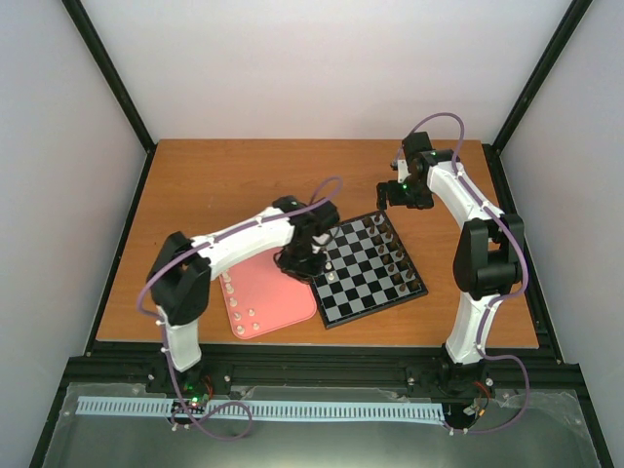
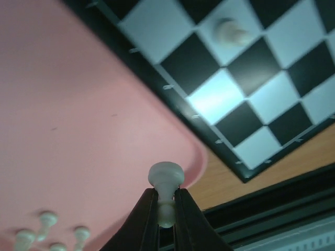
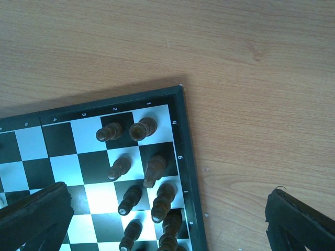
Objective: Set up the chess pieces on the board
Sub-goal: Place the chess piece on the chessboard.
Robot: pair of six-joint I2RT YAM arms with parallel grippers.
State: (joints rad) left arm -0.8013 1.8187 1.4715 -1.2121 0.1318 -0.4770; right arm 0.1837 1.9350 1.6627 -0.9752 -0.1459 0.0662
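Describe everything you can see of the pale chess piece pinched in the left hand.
The pale chess piece is small, cream-white and smooth, plastic-looking, with a small ball head, a narrow neck and a rounded, flattened base, like a pawn. The left hand is shut on it: two dark fingers pinch its neck and stem, and the base pokes past their tips. Its base is in view. It shows over the rounded corner of the pink tray, near the black rim of the board. Nothing else is seen touching it.

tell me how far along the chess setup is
Done: dark pieces line the board's right side, and a few cream pieces stand along its left. In hand: left gripper pinches a cream pawn at the pink tray's edge. Left: loose cream pieces wait in the tray.
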